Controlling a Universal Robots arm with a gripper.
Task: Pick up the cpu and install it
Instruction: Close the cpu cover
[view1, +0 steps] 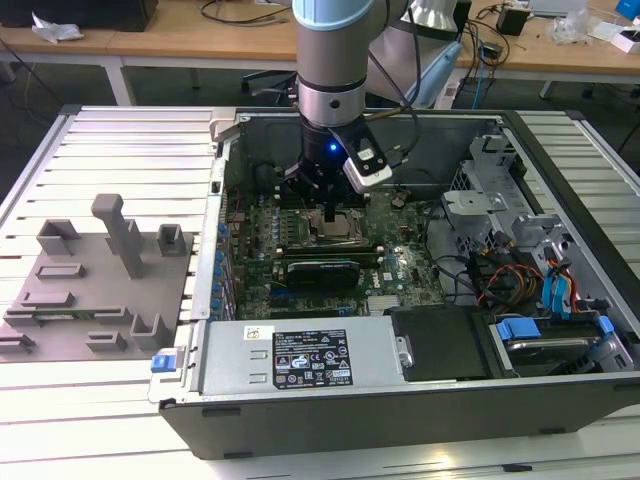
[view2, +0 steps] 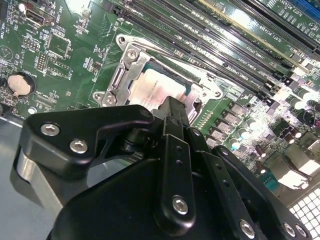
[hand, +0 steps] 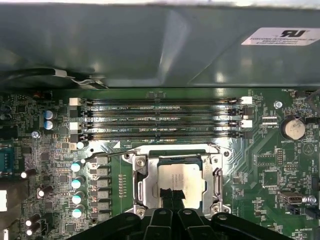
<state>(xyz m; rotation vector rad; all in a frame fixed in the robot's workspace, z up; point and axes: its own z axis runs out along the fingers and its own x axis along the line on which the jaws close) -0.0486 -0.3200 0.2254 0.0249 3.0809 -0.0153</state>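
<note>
Gripper (hand: 172, 198) low inside the open computer case (view1: 420, 420), fingers closed together, tips at the edge of the cpu (hand: 181, 176), cpu lying flat in the socket frame (hand: 141, 182) on the motherboard (hand: 257, 172)

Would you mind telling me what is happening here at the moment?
A robot arm reaches down into an open computer case. Its claw is shut and sits right over the processor socket on the motherboard, with its tips at one edge of the cpu. The cpu lies flat inside the socket frame. The grey fixture blocks stand outside the case, on the exterior view's left.
</note>
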